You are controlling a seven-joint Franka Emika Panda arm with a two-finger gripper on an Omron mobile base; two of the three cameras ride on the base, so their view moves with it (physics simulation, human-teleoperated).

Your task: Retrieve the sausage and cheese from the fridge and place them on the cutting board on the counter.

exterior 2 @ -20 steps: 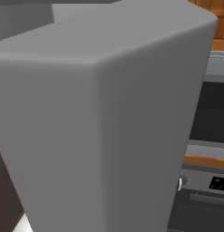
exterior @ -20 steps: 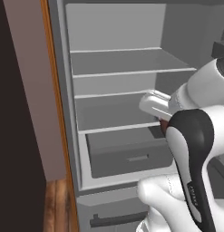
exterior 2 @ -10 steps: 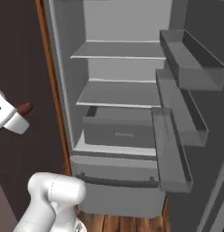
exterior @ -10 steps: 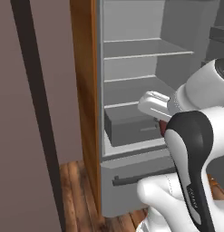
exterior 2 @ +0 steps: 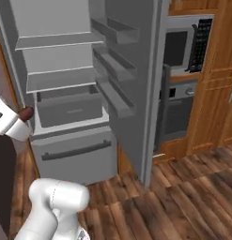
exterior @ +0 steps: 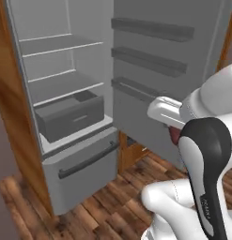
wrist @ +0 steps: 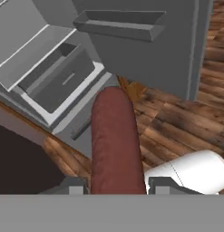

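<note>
Tool [wrist: 115,189] grips sausage [wrist: 114,140] (fridge [exterior: 65,122] door open)

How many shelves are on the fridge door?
3 door shelves: top one, middle one, and bottom one, stacked down the open door. None seem hidden.

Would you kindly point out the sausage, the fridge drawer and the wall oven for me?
sausage [wrist: 115,140], hand view, middle of its length.
fridge drawer [exterior: 73,121], left base view, front panel.
wall oven [exterior 2: 176,111], right base view, dark door.
</note>
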